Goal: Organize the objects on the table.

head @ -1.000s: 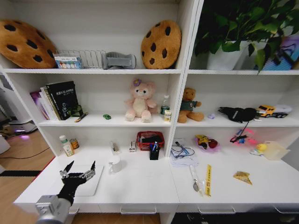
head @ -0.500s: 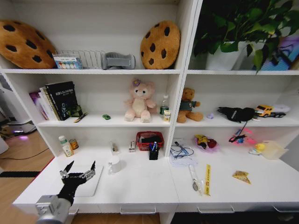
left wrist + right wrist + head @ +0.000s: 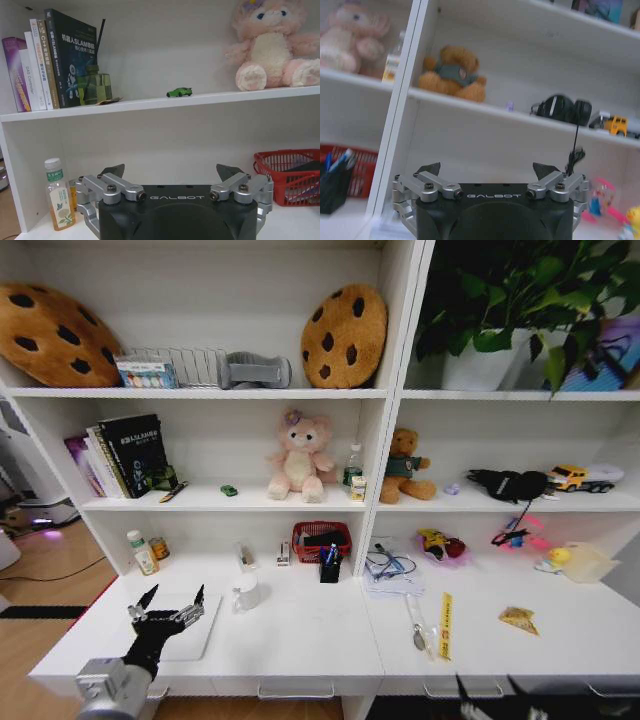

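The left pincer (image 3: 166,606) hangs spread wide and empty above the left end of the long white worktop (image 3: 310,640). Directly under it lies the slim silver laptop (image 3: 185,632), flat and closed. The right pincer (image 3: 496,688), also spread and empty, shows at the front edge of the worktop, on the right.

I judge the laptop to be stiff, rather heavy and smooth, so it may slip; the best hold seems to be across a thin edge near the front, if that edge can be lifted a little. Above the left pincer and behind it, on the middle shelf (image 3: 150,103), stands the tiny green toy car (image 3: 179,92). It looks light, hard and ready to roll, so I would pinch it across its sides.

I count one laptop, one green car, one pink plush bear (image 3: 298,456), one brown teddy bear (image 3: 405,466), two cookie-shaped cushions (image 3: 345,335) and one red basket (image 3: 321,540).
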You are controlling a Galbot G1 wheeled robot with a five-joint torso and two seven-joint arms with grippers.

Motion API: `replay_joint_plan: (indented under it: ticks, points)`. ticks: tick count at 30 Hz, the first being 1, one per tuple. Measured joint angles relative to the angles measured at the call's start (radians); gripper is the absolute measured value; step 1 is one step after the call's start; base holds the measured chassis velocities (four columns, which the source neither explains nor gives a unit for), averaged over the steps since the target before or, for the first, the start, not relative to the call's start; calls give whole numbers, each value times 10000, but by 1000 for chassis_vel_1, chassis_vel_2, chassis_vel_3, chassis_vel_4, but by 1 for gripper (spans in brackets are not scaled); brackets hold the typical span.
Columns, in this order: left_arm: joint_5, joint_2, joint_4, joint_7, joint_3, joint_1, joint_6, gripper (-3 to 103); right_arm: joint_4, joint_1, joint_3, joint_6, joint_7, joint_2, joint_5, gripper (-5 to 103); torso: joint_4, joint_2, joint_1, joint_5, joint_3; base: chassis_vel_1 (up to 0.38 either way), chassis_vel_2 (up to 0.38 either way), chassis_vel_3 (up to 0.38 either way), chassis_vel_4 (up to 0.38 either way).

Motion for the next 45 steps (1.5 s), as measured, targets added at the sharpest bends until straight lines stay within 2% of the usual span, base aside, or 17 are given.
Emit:
replay_joint_plan:
  ticks: [1, 2, 3, 4, 6, 7, 9, 12, 22, 32, 36, 39, 41, 42, 43, 44, 45]
  points:
    - [0, 0, 0, 0, 0, 0, 0, 100, 599, 355, 354, -647, 15, -200, 626, 100, 1, 0, 0, -3, 0, 0, 0, 0, 0]
    - [0, 0, 0, 0, 0, 1, 0, 100, 839, 503, 509, -970, 33, -339, 963, 100, -2, 0, 0, 0, 0, 0, 0, 0, 0]
    - [0, 0, 0, 0, 0, 1, 0, 100, 839, 503, 509, -970, 33, -339, 963, 100, -2, 0, 0, 0, 0, 0, 0, 0, 0]
    - [0, 1, 0, 0, 0, 1, 0, 100, 1400, 917, 999, -1900, 122, -904, 1911, 100, -2, 0, 0, -2, 0, 0, 0, 0, 0]
    - [0, 1, 0, 0, 0, 0, 0, 100, 1543, 1113, 1180, -2245, 166, -1183, 2274, 100, 0, 0, 0, -4, 0, 0, 0, 0, 0]
    - [0, 0, 0, -1, 0, 1, 0, 100, 1636, 1460, 1399, -2742, 243, -1605, 2717, 100, 4, 0, 0, -3, 0, 0, 0, 0, 0]
    - [0, 0, 0, -1, 0, 1, 0, 100, 1567, 1833, 1579, -3154, 243, -1935, 2935, 100, 4, 0, 1, 0, 1, 0, 0, 0, 0]
    - [0, 0, 0, 0, 0, 0, 0, 100, 1522, 2000, 1596, -3342, 243, -1998, 2985, 100, 1, 0, 1, 0, 1, 0, 0, 0, 0]
    - [0, 0, 0, -1, 0, 0, 0, 100, 1448, 1954, 987, -3423, 428, -1522, 2879, 100, -2, 1, 0, -4, -1, -56, -47, 48, 51]
    - [0, 0, 0, 0, 0, 0, 0, 100, 1170, 2089, 720, -3368, 443, -1515, 2810, 100, -2, 0, 0, 4, -1, -226, -207, 208, 213]
    - [0, 0, 0, -3, 0, 0, 0, 100, 1106, 2277, 358, -3340, 482, -1459, 2689, 100, -2, 2, 1, -12, -2, -282, -281, 285, 293]
    - [0, -1, -1, 0, 0, 1, 0, 100, 1097, 2349, 130, -3318, 485, -1364, 2594, 100, 0, 0, 1, 14, 0, -280, -268, 290, 297]
    - [0, -1, 0, 1, 0, 0, 0, 100, 1113, 2346, 63, -3444, 490, -1337, 2605, 100, 0, 1, 0, 3, -1, -270, -273, 267, 262]
    - [0, -2, 0, 1, 1, 0, 0, 100, 1127, 2333, 32, -3769, 516, -1338, 2742, 100, 2, 2, -1, -11, -1, -187, -248, 267, 182]
    - [-1, -3, -1, 2, 2, 1, 0, 100, 1014, 2358, 31, -4210, 660, -1407, 2942, 100, -1, 0, 0, 9, 0, -56, -171, 168, 182]
    - [-1, -3, -1, 2, 2, 1, 0, 100, 1014, 2358, 31, -4210, 660, -1407, 2942, 100, -1, 0, 0, 9, 0, -56, -171, 168, 182]
    - [0, -3, -1, 3, 2, 1, 0, 100, 828, 2398, 82, -4606, 718, -1551, 3128, 100, 0, 1, 0, 8, 0, -56, -92, 86, 26]
